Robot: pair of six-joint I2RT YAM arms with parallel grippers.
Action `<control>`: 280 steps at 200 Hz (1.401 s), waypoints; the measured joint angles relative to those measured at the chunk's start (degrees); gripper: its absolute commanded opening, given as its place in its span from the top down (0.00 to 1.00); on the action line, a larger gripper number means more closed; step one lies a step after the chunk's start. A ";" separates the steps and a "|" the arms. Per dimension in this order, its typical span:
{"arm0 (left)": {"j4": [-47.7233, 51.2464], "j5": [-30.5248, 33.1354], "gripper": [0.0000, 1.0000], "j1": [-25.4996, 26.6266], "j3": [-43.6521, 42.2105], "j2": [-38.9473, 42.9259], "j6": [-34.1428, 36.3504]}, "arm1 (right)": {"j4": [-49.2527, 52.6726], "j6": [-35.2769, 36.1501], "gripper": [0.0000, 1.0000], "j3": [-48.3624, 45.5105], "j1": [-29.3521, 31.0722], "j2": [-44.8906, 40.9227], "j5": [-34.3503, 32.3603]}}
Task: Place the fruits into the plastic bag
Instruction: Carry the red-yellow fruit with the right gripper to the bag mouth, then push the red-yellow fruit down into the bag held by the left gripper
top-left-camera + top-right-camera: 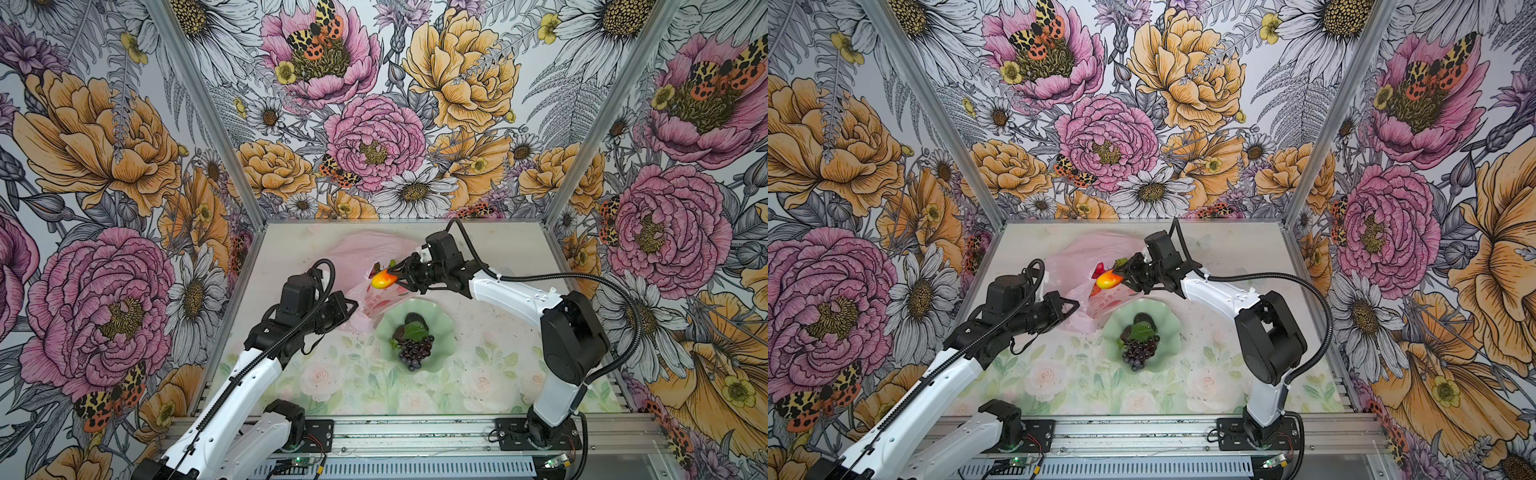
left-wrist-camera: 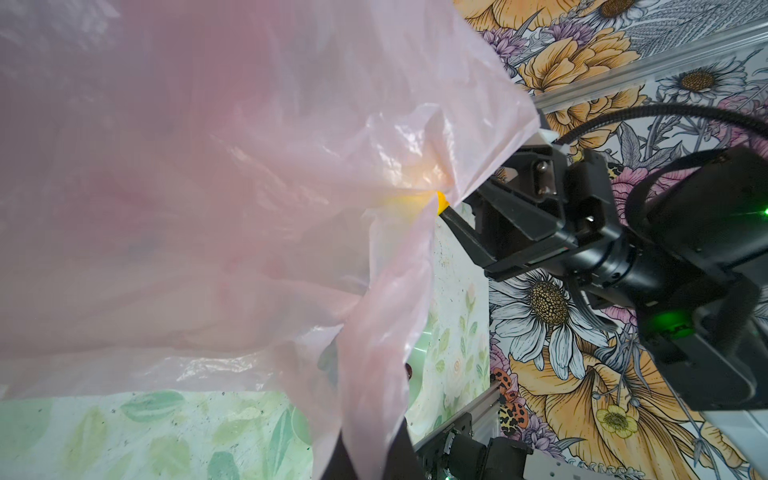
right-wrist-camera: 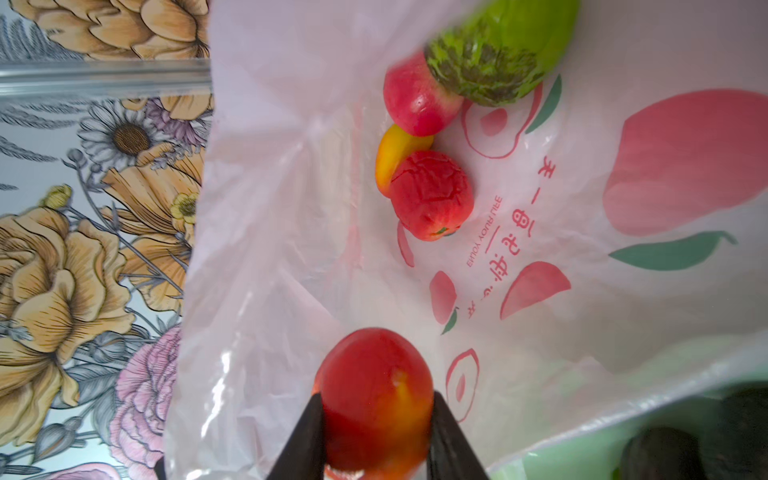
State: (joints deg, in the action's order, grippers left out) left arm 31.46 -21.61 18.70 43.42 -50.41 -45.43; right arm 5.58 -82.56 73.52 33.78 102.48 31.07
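The pale pink plastic bag (image 1: 357,253) (image 1: 1077,253) lies at the back of the table, its mouth lifted. My left gripper (image 1: 353,309) (image 2: 370,440) is shut on the bag's near edge. My right gripper (image 1: 392,277) (image 3: 376,397) hangs over the bag's mouth, shut on an orange-red fruit (image 1: 383,279) (image 1: 1108,280) (image 3: 376,386). Inside the bag lie a bumpy green fruit (image 3: 498,54), a pink-red one (image 3: 419,104) and a wrinkled red one (image 3: 432,195). A dark purple grape bunch (image 1: 413,353) and a blackish lump (image 1: 413,319) rest in the dish.
The pale green scalloped dish (image 1: 442,332) (image 1: 1169,332) stands just in front of the bag, between both arms. The table has a pale floral cover and flowered walls close it in on three sides. An aluminium rail runs along the front edge.
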 measured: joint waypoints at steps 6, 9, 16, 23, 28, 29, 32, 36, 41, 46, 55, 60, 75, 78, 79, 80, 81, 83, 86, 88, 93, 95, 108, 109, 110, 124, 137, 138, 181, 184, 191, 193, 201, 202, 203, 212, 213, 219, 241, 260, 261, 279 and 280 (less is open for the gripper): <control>0.00 0.09 1.00 0.00 0.00 0.13 -0.15 | -1.86 -1.29 0.79 -0.92 0.00 0.20 0.22; 0.00 0.15 1.00 0.00 0.00 0.20 -0.31 | -2.91 -2.29 0.79 -1.38 0.00 0.42 0.37; -0.02 0.17 1.00 0.00 0.00 0.28 -0.37 | -4.83 -3.67 0.79 -2.19 0.00 0.81 0.52; 0.00 0.22 1.00 0.00 0.00 0.35 -0.68 | -6.03 -4.68 0.79 -2.62 0.02 1.20 0.74; 0.02 0.26 1.00 0.00 0.00 0.42 -0.74 | -6.93 -5.33 0.79 -2.93 0.04 1.51 0.83; 0.00 0.26 1.00 0.00 0.00 0.42 -0.74 | -7.02 -5.40 0.79 -2.95 0.04 1.53 0.83; 0.00 0.33 1.00 0.02 0.00 0.46 -0.76 | -7.34 -5.75 0.79 -3.06 0.04 1.73 0.81; 0.00 0.42 1.00 0.07 0.00 0.52 -0.79 | -7.87 -6.21 0.79 -3.10 0.07 1.95 0.94; 0.02 0.50 1.00 0.07 0.00 0.61 -0.81 | -8.46 -6.64 0.79 -3.13 0.07 2.16 1.05; 0.00 0.63 1.00 0.11 0.00 0.70 -0.98 | -9.01 -6.88 0.79 -3.13 0.17 2.34 1.18; 0.00 0.81 1.00 0.17 0.00 0.85 -1.16 | -9.86 -7.48 0.79 -3.13 0.33 2.69 1.51; -0.02 0.90 1.00 0.22 0.00 0.94 -1.18 | -10.38 -7.61 0.79 -3.13 0.39 2.86 1.70; 0.00 1.22 1.00 0.26 0.00 1.18 -1.20 | -11.56 -8.11 0.79 -3.08 0.57 3.67 2.10; 0.00 1.27 1.00 0.26 0.00 1.20 -1.20 | -11.72 -8.13 0.79 -3.06 0.66 3.85 2.21; 0.00 1.27 1.00 0.26 0.00 1.20 -1.20 | -11.78 -8.15 0.79 -3.06 0.68 3.91 2.19; 0.00 1.27 1.00 0.26 0.00 1.20 -1.20 | -11.82 -8.15 0.79 -3.06 0.68 3.98 2.19; 0.00 1.27 1.00 0.26 0.00 1.25 -1.20 | -11.89 -8.20 0.79 -3.06 0.70 4.09 2.23; 0.00 1.29 1.00 0.26 0.00 1.27 -1.20 | -11.98 -8.31 0.79 -3.02 0.72 4.24 2.32; 0.00 1.31 1.00 0.26 0.00 1.31 -1.20 | -11.96 -8.31 0.79 -2.93 0.79 4.48 2.34; 0.00 1.33 1.00 0.26 0.00 1.31 -1.20 | -11.96 -8.35 0.79 -2.89 0.81 4.61 2.36; 0.00 1.46 1.00 0.26 0.00 1.36 -1.20 | -12.02 -8.48 0.79 -2.64 0.87 5.16 2.49; 0.00 1.49 1.00 0.26 0.00 1.36 -1.20 | -12.04 -8.52 0.79 -2.56 0.92 5.33 2.54; 0.02 1.64 1.00 0.26 0.00 1.42 -1.20 | -12.13 -8.55 0.79 -1.75 1.18 6.82 2.89; 0.02 1.68 1.00 0.28 0.00 1.44 -1.20 | -12.11 -8.57 0.79 -1.62 1.20 6.97 2.95; 0.04 1.68 1.00 0.28 0.00 1.46 -1.20 | -12.11 -8.57 0.79 -1.57 1.20 7.02 2.99; 0.02 1.81 1.00 0.31 0.00 1.64 -1.20 | -12.11 -8.57 0.79 -0.37 1.55 8.63 3.45; 0.02 1.92 1.00 0.31 0.00 1.68 -1.20 | -11.98 -8.52 0.79 1.11 1.95 10.05 3.76; 0.02 1.92 1.00 0.31 0.00 1.68 -1.18 | -11.91 -8.52 0.78 1.29 1.99 10.21 3.76; 0.04 2.23 1.00 0.31 0.00 1.68 -1.16 | -10.97 -8.20 0.78 6.58 3.74 13.79 4.76; 0.04 2.27 1.00 0.31 0.00 1.68 -1.16 | -10.95 -8.20 0.78 6.97 3.87 14.10 4.90; 0.04 2.34 1.00 0.28 0.00 1.68 -1.16 | -10.80 -8.07 0.78 7.69 4.22 14.64 5.03; 0.04 2.34 1.00 0.28 0.00 1.68 -1.16 | -10.71 -8.02 0.78 7.87 4.31 14.75 5.03; 0.04 2.34 1.00 0.24 0.00 1.68 -1.16 | -10.51 -8.00 0.78 8.52 4.72 15.34 5.18; 0.04 2.34 1.00 0.24 0.00 1.68 -1.14 | -10.51 -8.00 0.78 8.68 4.81 15.43 5.27; 0.04 2.32 1.00 0.24 0.00 1.68 -1.14 | -10.47 -8.00 0.78 8.74 4.83 15.47 5.27; 0.04 2.34 1.00 0.13 0.00 1.66 -1.14 | -10.08 -7.91 0.78 9.68 5.29 16.24 5.42; 0.04 2.34 1.00 0.13 0.00 1.66 -1.14 | -10.05 -7.89 0.78 9.75 5.31 16.28 5.42; 0.04 2.32 1.00 0.00 0.00 1.66 -1.11 | -9.90 -7.87 0.78 10.40 5.57 16.90 5.51; 0.04 2.29 1.00 -0.79 0.00 1.66 -1.09 | -9.07 -7.82 0.78 12.55 6.47 19.04 5.90; 0.04 2.29 1.00 -1.42 0.00 1.57 -0.90 | -8.00 -7.82 0.78 14.38 7.21 20.79 6.25; 0.04 2.29 1.00 -1.46 0.00 1.55 -0.90 | -7.98 -7.82 0.78 14.47 7.21 20.87 6.27; 0.04 2.19 1.00 -2.01 0.00 1.44 -0.66 | -7.41 -7.80 0.78 16.26 7.87 22.51 6.40; 0.04 2.16 1.00 -2.03 0.00 1.44 -0.66 | -7.34 -7.82 0.78 16.39 7.91 22.64 6.43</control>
State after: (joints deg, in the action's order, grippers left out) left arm 31.51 -19.44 16.67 43.42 -48.97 -46.09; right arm -1.76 -90.39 89.91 41.69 125.12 37.50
